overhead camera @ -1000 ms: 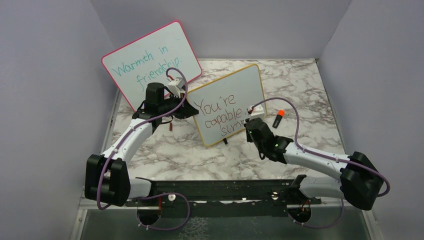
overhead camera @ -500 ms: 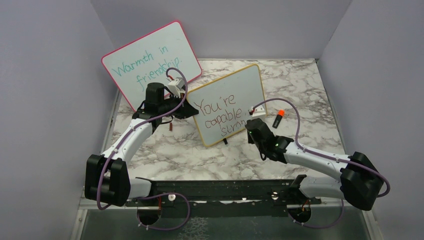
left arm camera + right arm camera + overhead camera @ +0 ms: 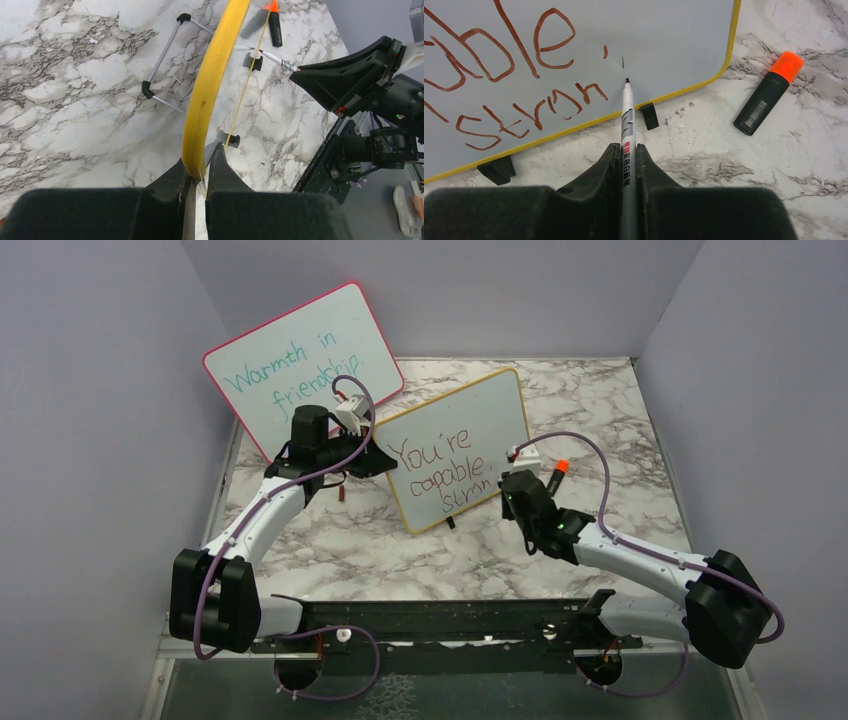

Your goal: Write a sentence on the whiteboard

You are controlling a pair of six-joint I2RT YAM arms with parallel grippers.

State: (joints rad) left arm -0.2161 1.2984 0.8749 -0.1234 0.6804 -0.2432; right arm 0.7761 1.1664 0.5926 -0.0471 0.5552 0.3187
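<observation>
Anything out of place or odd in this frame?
Nothing is damaged or spilled. Two small things stand out. A spare orange-capped marker lies loose on the table just right of the whiteboard. The bottom word reads only "stron", unfinished, with the pen in the right gripper poised just past it.

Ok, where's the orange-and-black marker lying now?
Top view: the orange-and-black marker lies on the table, right of the whiteboard, just beyond the right gripper holding the pen.

Right gripper (image 3: 626,148) clamps a marker (image 3: 626,110) — tip close to the whiteboard (image 3: 664,30).
</observation>
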